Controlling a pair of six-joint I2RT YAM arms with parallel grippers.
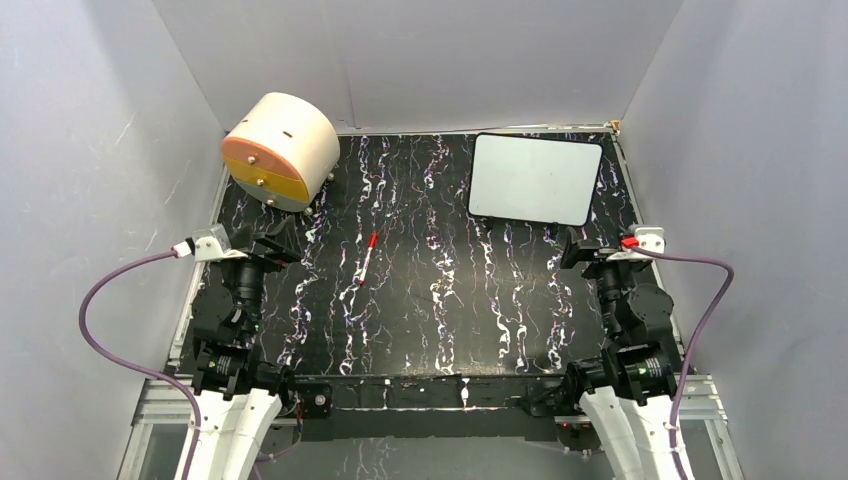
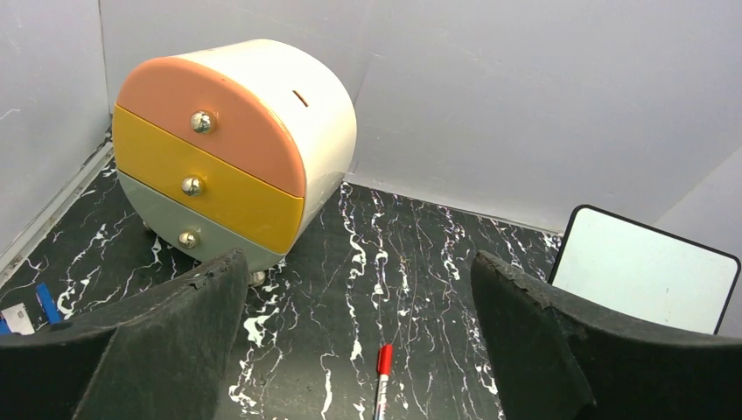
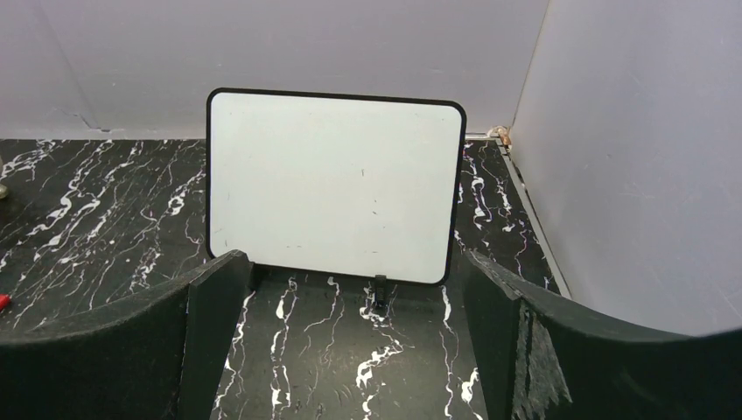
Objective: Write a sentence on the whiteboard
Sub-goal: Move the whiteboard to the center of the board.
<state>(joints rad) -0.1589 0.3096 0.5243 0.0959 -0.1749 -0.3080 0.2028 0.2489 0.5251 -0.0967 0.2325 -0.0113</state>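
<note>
Left black claw (image 2: 359, 267) and right black claw (image 3: 354, 262) both spread wide, lower frame; small white dark-rimmed rectangular whiteboard (image 1: 535, 178) stands upright upper right.

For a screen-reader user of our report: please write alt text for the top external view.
A blank whiteboard stands far right on a black marbled table, a red marker near the middle, a beige drum-shaped drawer unit far left. The left gripper and right gripper are open and empty.
</note>
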